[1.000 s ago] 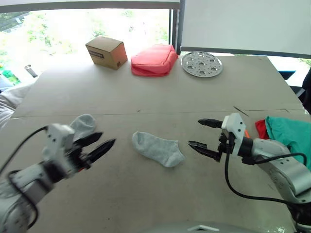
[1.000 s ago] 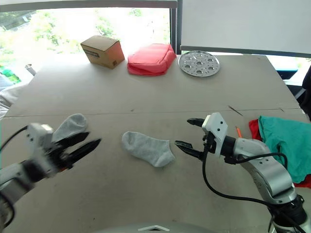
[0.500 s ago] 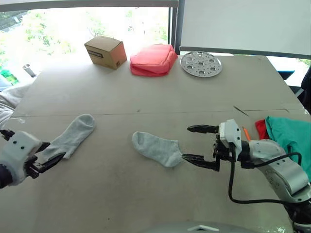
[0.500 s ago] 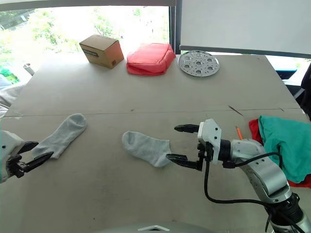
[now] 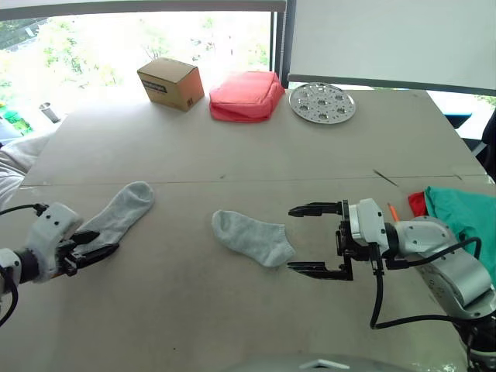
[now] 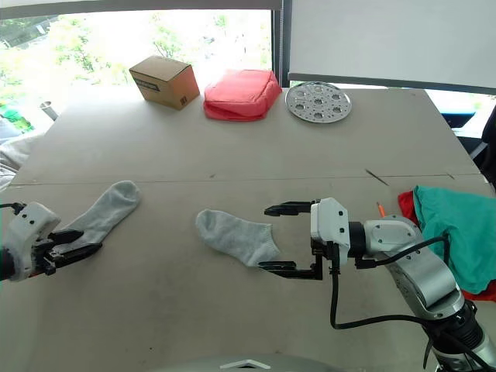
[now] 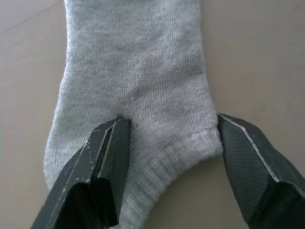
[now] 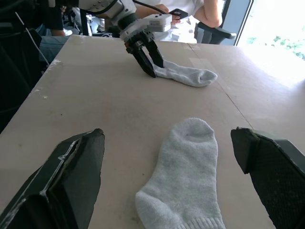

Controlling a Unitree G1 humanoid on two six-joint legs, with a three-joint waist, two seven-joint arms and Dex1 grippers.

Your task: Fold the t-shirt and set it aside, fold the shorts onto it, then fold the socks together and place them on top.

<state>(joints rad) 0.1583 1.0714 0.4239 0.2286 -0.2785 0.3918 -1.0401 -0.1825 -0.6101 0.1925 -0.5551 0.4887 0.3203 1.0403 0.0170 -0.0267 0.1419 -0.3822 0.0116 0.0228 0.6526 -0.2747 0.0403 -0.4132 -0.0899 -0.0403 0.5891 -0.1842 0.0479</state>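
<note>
Two light grey socks lie flat on the table, one at the left [image 5: 122, 212] and one in the middle [image 5: 253, 237]. My left gripper [image 5: 99, 246] is open at the cuff end of the left sock [image 7: 138, 71], one finger resting on the cloth and the other at its edge. My right gripper [image 5: 294, 239] is open wide just right of the middle sock [image 8: 187, 177], its fingers level with the cuff and apart from it. The teal shorts [image 5: 466, 218] lie on the red t-shirt [image 5: 416, 204] at the table's right edge.
Along the far edge stand a cardboard box [image 5: 170, 83], a coral-pink pouch [image 5: 246, 95] and a perforated metal plate [image 5: 322, 101]. An orange pen [image 5: 392, 211] lies beside the t-shirt. People sit beyond the table's left side [image 8: 190, 14].
My left gripper, earlier higher and further right, has moved down onto the left sock's cuff. My right gripper has slid left to the middle sock.
</note>
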